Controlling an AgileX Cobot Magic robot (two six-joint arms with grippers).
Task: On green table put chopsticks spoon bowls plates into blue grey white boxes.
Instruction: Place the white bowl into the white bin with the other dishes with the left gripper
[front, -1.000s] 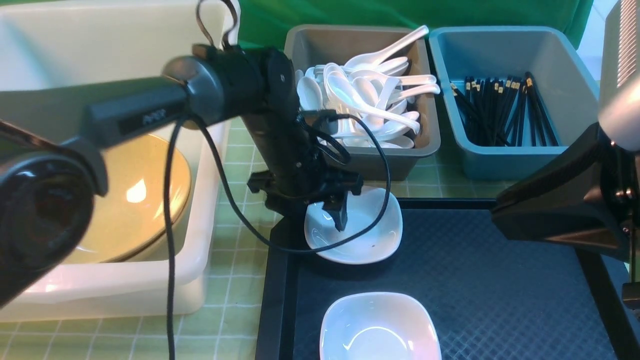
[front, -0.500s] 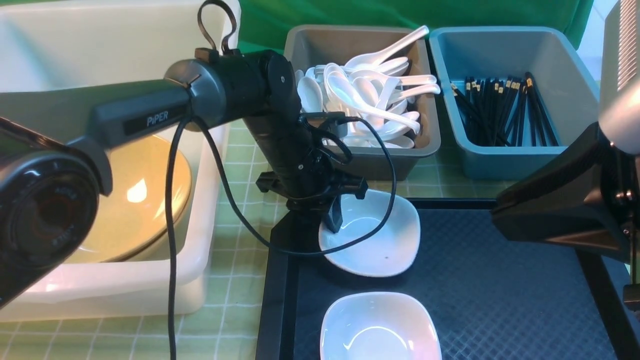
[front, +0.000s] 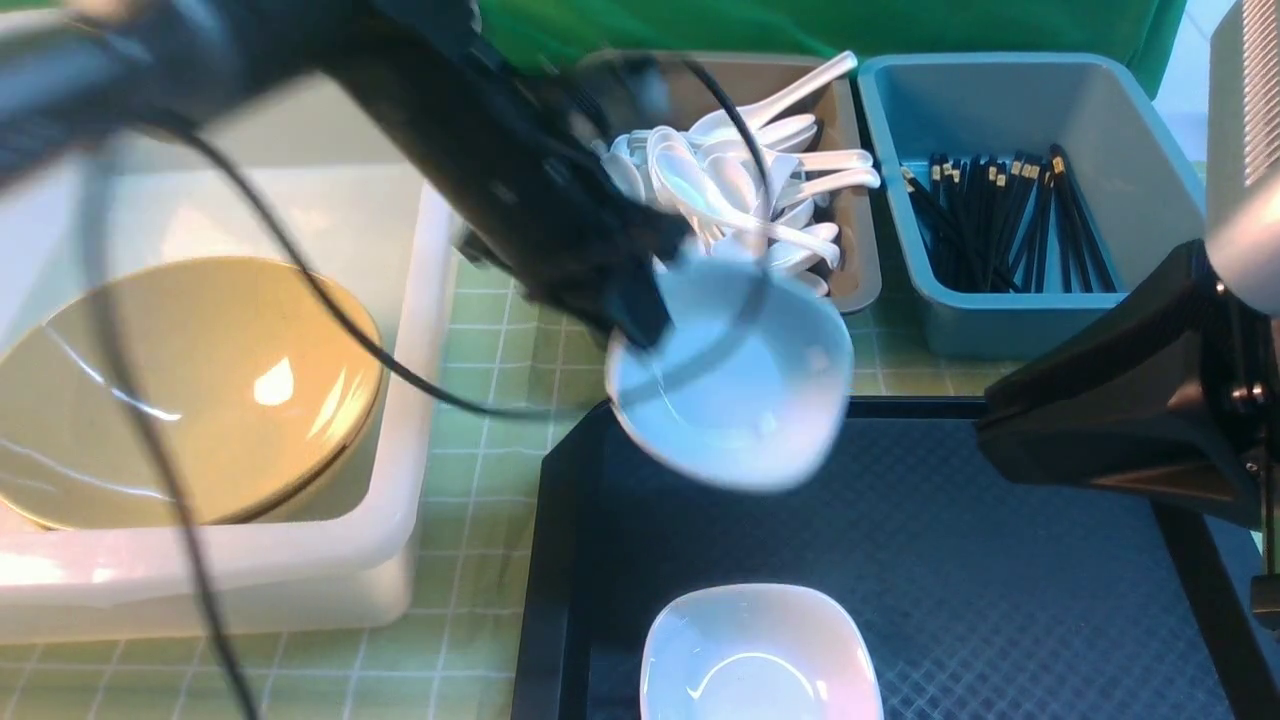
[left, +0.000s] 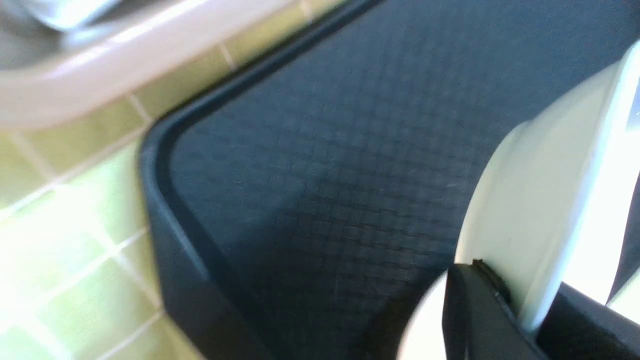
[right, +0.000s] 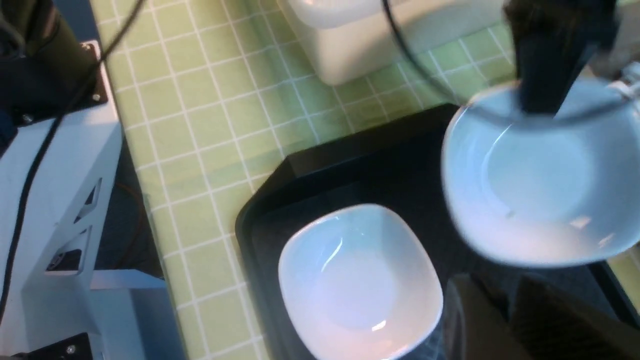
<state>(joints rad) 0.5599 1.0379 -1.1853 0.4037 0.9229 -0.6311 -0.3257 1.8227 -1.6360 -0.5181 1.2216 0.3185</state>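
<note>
The left hand (front: 640, 320) is clamped tight on the rim of one white plate (front: 735, 395). The plate hangs tilted in the air, over the far left corner of the black tray (front: 1000, 560), near the middle of the table (front: 480, 330). It touches nothing below it. So the step looks like carrying this plate to a box.

I think it belongs in the big white tub (front: 400, 520) by the table's left edge, where a tan bowl (front: 190, 390) already sits. Next the plate must go over the tub wall, come down gently, and then be let go.

The other plate (front: 755, 655) waits on the tray by the near edge. I cannot tell if the right hand (right: 502, 300) is apart or together
</note>
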